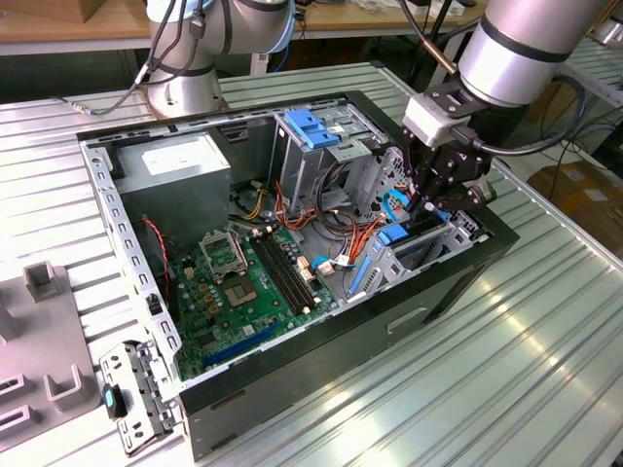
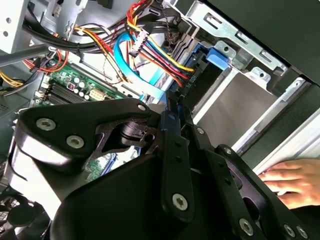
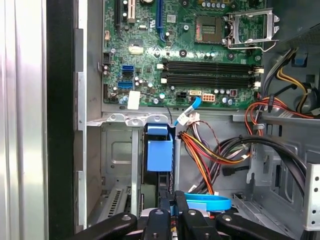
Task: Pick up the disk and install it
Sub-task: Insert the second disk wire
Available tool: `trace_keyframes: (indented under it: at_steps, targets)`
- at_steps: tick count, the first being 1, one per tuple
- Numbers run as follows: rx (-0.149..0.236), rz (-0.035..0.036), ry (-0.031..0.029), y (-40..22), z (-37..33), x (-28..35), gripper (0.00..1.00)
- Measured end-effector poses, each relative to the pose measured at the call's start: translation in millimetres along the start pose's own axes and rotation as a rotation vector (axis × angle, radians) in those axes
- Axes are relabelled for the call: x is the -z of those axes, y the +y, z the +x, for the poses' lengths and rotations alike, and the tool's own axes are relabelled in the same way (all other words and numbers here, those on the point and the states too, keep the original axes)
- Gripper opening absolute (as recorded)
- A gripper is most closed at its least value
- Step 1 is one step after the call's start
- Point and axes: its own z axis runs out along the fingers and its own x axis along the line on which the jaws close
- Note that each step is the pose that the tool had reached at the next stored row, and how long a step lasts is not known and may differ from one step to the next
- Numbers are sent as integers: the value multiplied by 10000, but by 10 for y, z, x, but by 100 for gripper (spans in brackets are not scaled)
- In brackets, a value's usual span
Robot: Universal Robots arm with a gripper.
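Note:
The disk (image 1: 421,232) stands on edge in the drive cage at the end of the open computer case (image 1: 292,389) towards the exterior view's right; its dark body and blue side rail (image 3: 160,154) show in the slot. My gripper (image 1: 425,202) reaches down into the case right over it. In both wrist views the black fingers are drawn close together on the disk's thin upper edge, with a strip of blue between them (image 2: 172,114). The gripper (image 3: 171,216) sits just above the blue rail, beside the orange, yellow and black cable bundle (image 3: 210,155).
The green motherboard (image 1: 243,292) lies on the case floor, with the grey power supply box (image 1: 185,165) at the back and another drive cage with a blue tab (image 1: 311,131). A person's hand (image 2: 292,180) rests outside the case wall. A loose metal bracket (image 1: 131,399) lies towards the exterior view's left.

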Motion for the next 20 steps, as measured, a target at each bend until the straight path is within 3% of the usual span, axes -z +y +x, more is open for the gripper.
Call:
trace_keyframes:
  at_steps: [5,7,9,15,20]
  targets:
    - [-50,-24,-71,1,45,-4,16]
    - [-75,-24,-142,1,49,-10,16]
    - [-81,-28,-166,-7,49,-12,16]
    - [-90,-32,-215,-16,55,-17,16]
    - [-95,-38,-219,-16,62,-37,16]
